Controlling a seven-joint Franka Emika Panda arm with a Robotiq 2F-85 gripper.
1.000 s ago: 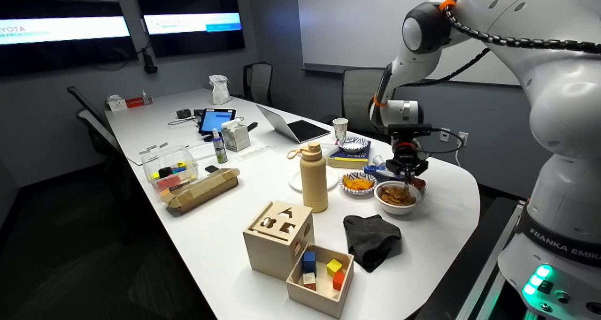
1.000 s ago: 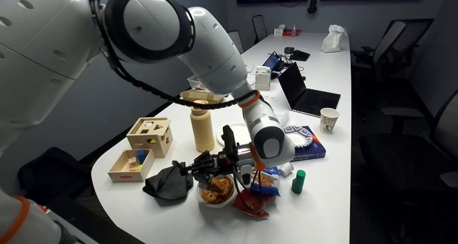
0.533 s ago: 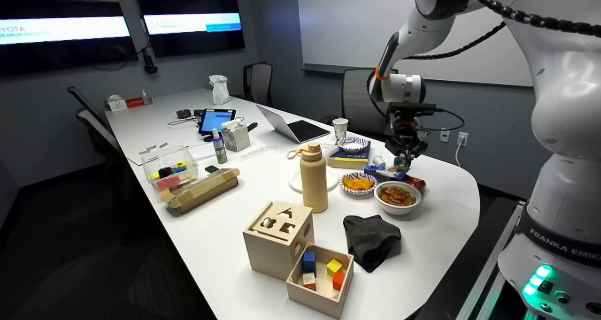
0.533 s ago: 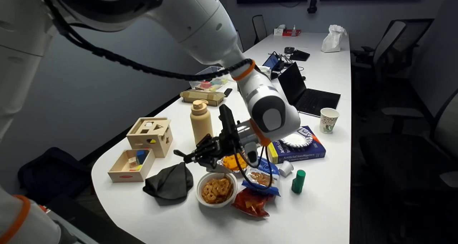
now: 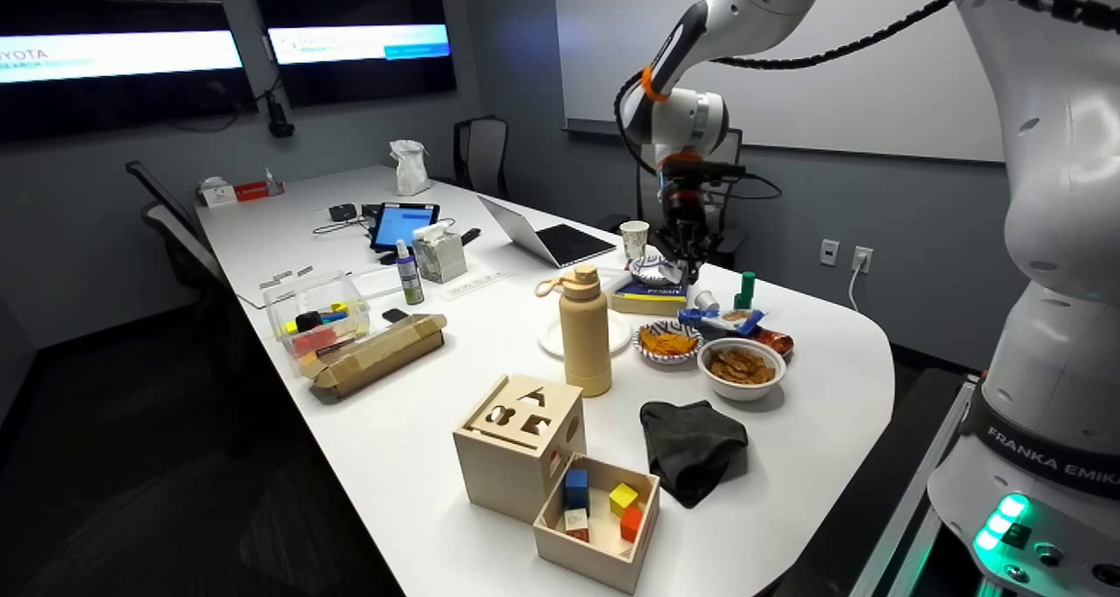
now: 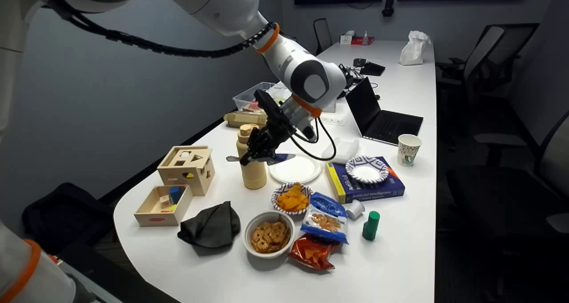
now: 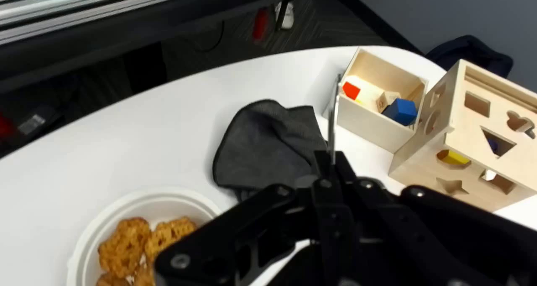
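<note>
1. The gripper (image 5: 690, 266) is positioned in the air above the table (image 5: 779, 479), near a book (image 5: 649, 294); a metal utensil (image 5: 671, 271) is seen at its fingertips.
2. A patterned bowl (image 5: 647, 270) is borne by the book.
3. Brown snacks (image 5: 739, 367) are contained in a white bowl (image 5: 739, 393), near which a black cloth (image 5: 694, 448) is laid.
4. A tan bottle (image 5: 586, 339) is stood upright beyond a wooden shape box (image 5: 499, 470).
5. Coloured blocks (image 5: 623, 500) are held in an open wooden tray (image 5: 582, 564), placed just beside the wooden shape box.
</note>
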